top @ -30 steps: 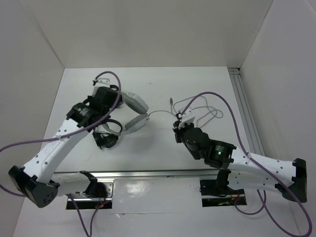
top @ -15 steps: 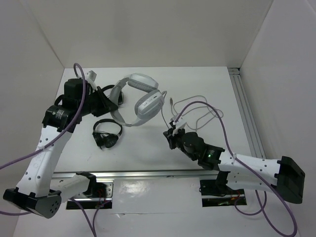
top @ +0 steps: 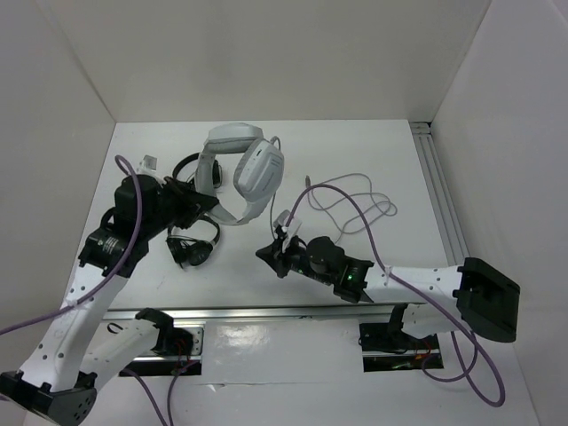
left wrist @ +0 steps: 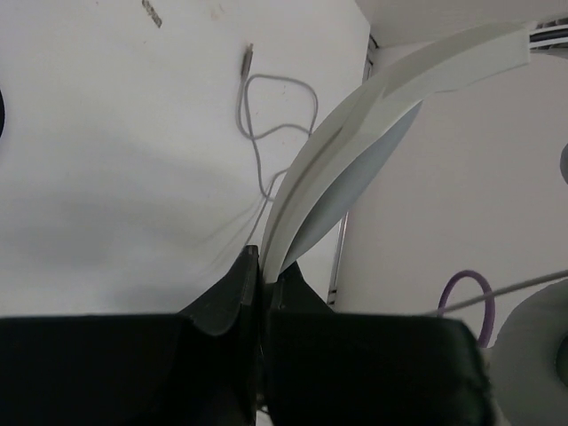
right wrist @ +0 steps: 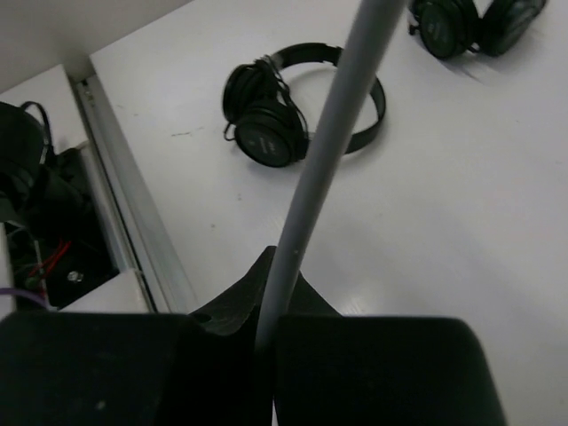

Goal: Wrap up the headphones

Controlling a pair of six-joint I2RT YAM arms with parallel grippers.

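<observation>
1. Holds the headphones (top: 257, 169) by the headband in the clamped left hand (left wrist: 260, 271), lifted above the table (top: 373, 146) at back left.
2. Pinches their thin grey cable (right wrist: 328, 133) in the closed right hand (right wrist: 269, 297), near the front middle.

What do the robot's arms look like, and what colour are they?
Both arms are white tubes with chunky black joints. The left arm and the right arm each carry a purple cable. The right arm also has a small green light. The left gripper and the right gripper have black fingers that narrow towards the tips.
</observation>
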